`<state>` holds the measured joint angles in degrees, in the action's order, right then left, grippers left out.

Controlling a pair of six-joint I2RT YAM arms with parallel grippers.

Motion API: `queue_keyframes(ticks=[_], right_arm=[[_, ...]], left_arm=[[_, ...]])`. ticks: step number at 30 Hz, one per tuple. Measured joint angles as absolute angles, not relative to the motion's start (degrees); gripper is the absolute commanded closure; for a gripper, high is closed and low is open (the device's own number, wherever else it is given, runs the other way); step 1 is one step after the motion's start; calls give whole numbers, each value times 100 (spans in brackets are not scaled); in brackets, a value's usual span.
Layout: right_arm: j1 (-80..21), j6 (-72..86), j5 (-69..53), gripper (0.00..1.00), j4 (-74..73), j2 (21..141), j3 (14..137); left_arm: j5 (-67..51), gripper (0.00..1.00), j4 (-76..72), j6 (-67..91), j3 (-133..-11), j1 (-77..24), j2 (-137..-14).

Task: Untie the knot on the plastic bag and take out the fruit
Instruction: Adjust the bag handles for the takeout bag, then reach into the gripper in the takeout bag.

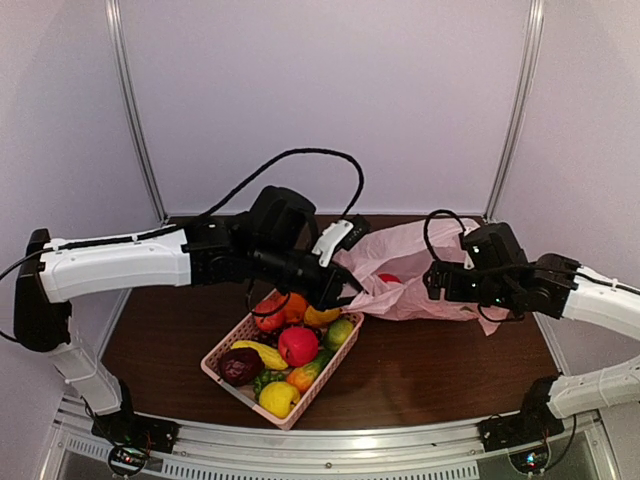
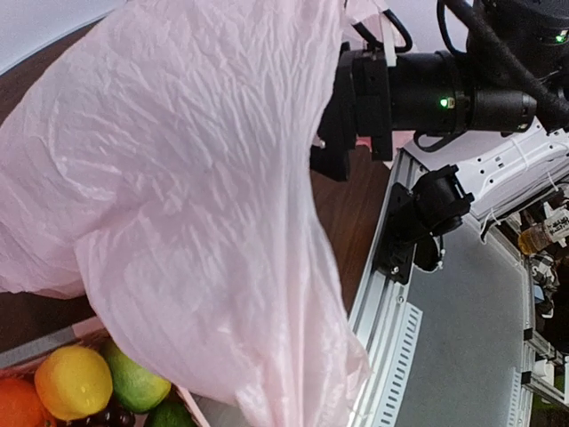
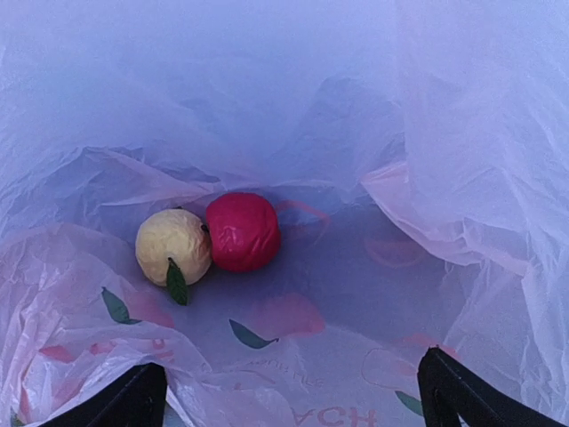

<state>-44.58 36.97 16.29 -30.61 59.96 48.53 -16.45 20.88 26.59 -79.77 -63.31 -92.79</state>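
The pink plastic bag (image 1: 415, 270) lies open on the table, its left edge lifted into my left gripper (image 1: 347, 292), which is shut on it. In the left wrist view the plastic bag (image 2: 196, 205) covers my fingers. My right gripper (image 3: 293, 400) stands open at the bag's mouth, looking in, its black fingertips (image 3: 133, 400) wide apart with nothing between them. Inside lie two fruit, touching: a pale yellow one with a leaf (image 3: 173, 246) and a red apple (image 3: 243, 230). From above only the red apple (image 1: 389, 278) shows. The knot is not in view.
A pink latticed basket (image 1: 222, 350) stands in front of the bag, left of centre, with several fruit: a red apple (image 1: 298, 345), a lemon (image 1: 279, 398), a dark maroon fruit (image 1: 240, 366). The table's near rail (image 2: 391, 320) runs well in front of the bag.
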Motion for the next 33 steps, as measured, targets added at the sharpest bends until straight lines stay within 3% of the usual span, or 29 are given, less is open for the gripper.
queue_keyframes(ticks=[6, 13, 19, 27, 33], right_arm=[[-4318, 3741, 1712, 2, -3441, 5107, 4589], [-4307, 3190, -27, 1, -3461, 4917, 4635], [-4305, 2932, -663, 1, -3747, 4871, 4987], [-4305, 3183, 187, 21, -3024, 5273, 4515], [-4307, 3304, 823, 13, -2040, 6027, 3776]], left_arm=[[-2147, 100, 2121, 2314, -8792, -6381, -10044], [-2130, 100, 2268, 2171, -8842, -6510, -10200], [-1883, 100, 2377, 2169, -8639, -6499, -10197], [-2180, 100, 2324, 2145, -8213, -6499, -10068], [-2646, 100, 2209, 2171, -7832, -6536, -9821]])
